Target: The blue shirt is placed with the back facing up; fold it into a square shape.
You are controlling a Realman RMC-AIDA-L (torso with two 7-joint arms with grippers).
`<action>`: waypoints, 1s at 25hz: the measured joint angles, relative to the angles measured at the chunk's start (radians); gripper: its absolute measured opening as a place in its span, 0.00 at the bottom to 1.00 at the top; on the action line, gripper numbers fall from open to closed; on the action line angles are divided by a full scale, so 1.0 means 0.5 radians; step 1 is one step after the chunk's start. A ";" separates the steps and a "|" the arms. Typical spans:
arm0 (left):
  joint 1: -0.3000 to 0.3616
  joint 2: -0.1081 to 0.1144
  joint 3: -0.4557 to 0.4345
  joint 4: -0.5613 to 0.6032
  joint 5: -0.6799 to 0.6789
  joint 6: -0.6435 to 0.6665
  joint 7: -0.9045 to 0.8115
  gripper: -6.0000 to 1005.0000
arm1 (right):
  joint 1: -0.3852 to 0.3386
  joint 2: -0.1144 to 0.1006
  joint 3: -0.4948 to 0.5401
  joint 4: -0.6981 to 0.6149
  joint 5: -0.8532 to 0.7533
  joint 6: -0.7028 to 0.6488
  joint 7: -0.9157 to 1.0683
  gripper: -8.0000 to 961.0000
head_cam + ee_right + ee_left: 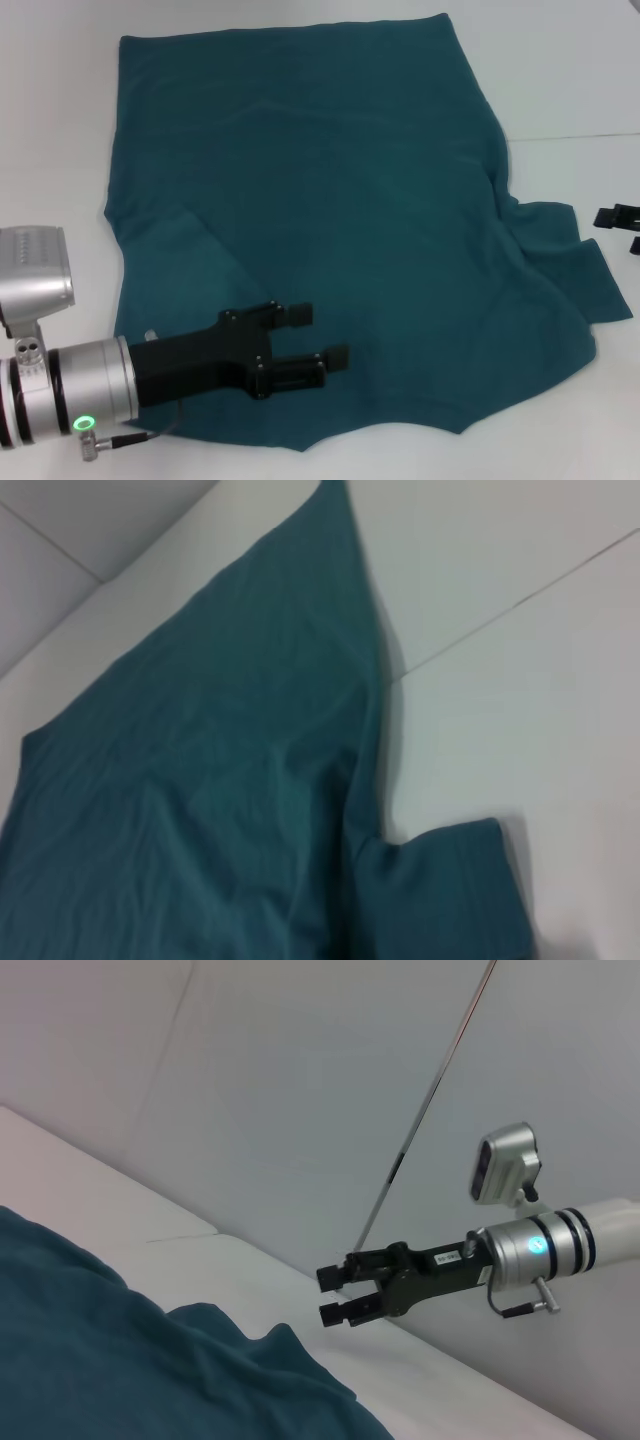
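Observation:
The blue shirt lies spread flat on the white table, plain side up, with no lettering showing. Its left sleeve is folded in over the body, and the right sleeve sticks out to the right. My left gripper hovers open over the shirt's near left part, with nothing between its fingers. My right gripper stands open at the right edge, just past the right sleeve and off the cloth. The left wrist view shows the shirt and that right gripper with its fingers apart. The right wrist view shows the shirt and its sleeve.
A thin seam runs across the table on the right. White tabletop surrounds the shirt on every side. A pale wall rises behind the table in the left wrist view.

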 joint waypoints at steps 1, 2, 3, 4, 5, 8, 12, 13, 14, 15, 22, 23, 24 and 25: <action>0.000 0.000 0.000 -0.003 -0.001 -0.001 0.003 0.87 | 0.010 0.004 -0.004 0.028 0.004 0.038 -0.015 0.85; 0.000 0.000 0.000 -0.006 -0.001 -0.003 0.006 0.87 | 0.020 0.007 -0.006 0.054 0.005 0.070 -0.030 0.85; 0.000 0.000 0.000 -0.008 -0.002 -0.004 0.006 0.87 | 0.034 0.009 -0.006 0.084 0.006 0.107 -0.043 0.85; 0.000 0.000 0.000 -0.008 -0.002 -0.004 0.006 0.87 | 0.040 0.011 -0.007 0.102 0.006 0.126 -0.051 0.84; 0.000 0.000 0.000 -0.008 -0.003 -0.005 0.006 0.87 | 0.048 0.014 -0.008 0.123 0.006 0.160 -0.063 0.84; 0.000 0.000 -0.001 -0.009 -0.007 -0.006 0.007 0.87 | 0.060 0.022 -0.010 0.146 0.009 0.215 -0.087 0.84; 0.000 0.000 -0.004 -0.009 -0.007 -0.023 0.008 0.87 | 0.071 0.028 -0.012 0.173 0.011 0.265 -0.099 0.84; 0.000 0.000 -0.004 -0.009 -0.007 -0.026 0.008 0.87 | 0.073 0.033 -0.013 0.175 0.011 0.271 -0.106 0.84; 0.000 0.000 -0.003 -0.009 -0.008 -0.027 0.008 0.87 | 0.075 0.038 -0.013 0.177 0.011 0.278 -0.109 0.84; 0.000 0.000 -0.003 -0.009 -0.009 -0.028 0.008 0.87 | 0.078 0.044 -0.014 0.180 0.011 0.285 -0.114 0.84; -0.006 0.000 -0.003 -0.009 -0.014 -0.028 0.008 0.87 | 0.102 0.072 -0.010 0.278 0.038 0.388 -0.183 0.84; -0.007 0.000 -0.003 -0.009 -0.013 -0.028 0.008 0.87 | 0.103 0.076 -0.012 0.282 0.046 0.399 -0.191 0.84; -0.008 0.001 -0.003 -0.009 -0.012 -0.028 0.008 0.87 | 0.103 0.079 -0.015 0.283 0.053 0.402 -0.195 0.84; -0.008 0.002 -0.003 -0.008 -0.011 -0.028 0.008 0.87 | 0.103 0.080 -0.015 0.284 0.055 0.404 -0.196 0.84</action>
